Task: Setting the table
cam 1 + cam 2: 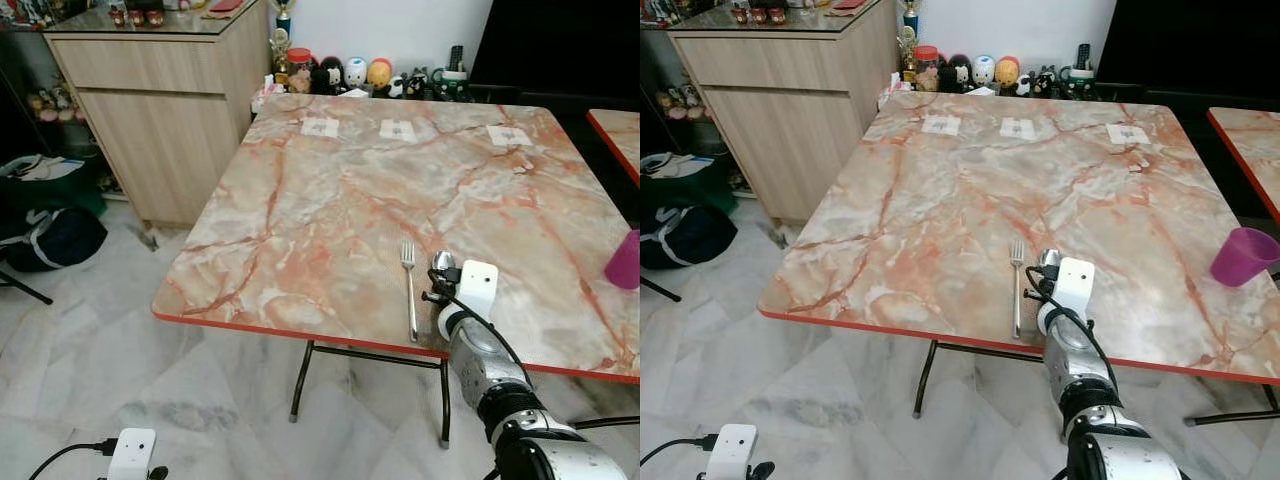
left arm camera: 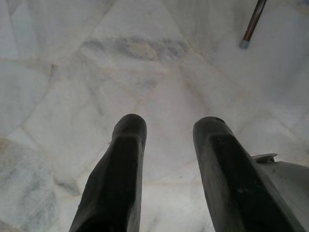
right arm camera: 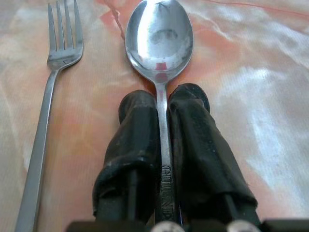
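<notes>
Laying the spoon (image 3: 159, 43) beside the fork (image 3: 46, 111) is judged to be the step in hand. The right tool (image 3: 163, 104) is clamped on the spoon's handle, both fingers pressed against it, with the bowl just ahead of the fingertips, low over the table (image 1: 300, 200) near its front edge. The fork lies just to the tool's left, parallel. Next, the fingers would need parting and drawing back without dragging the spoon. The left tool (image 2: 169, 128) hangs idle over the floor, its fingers apart and holding nothing.
</notes>
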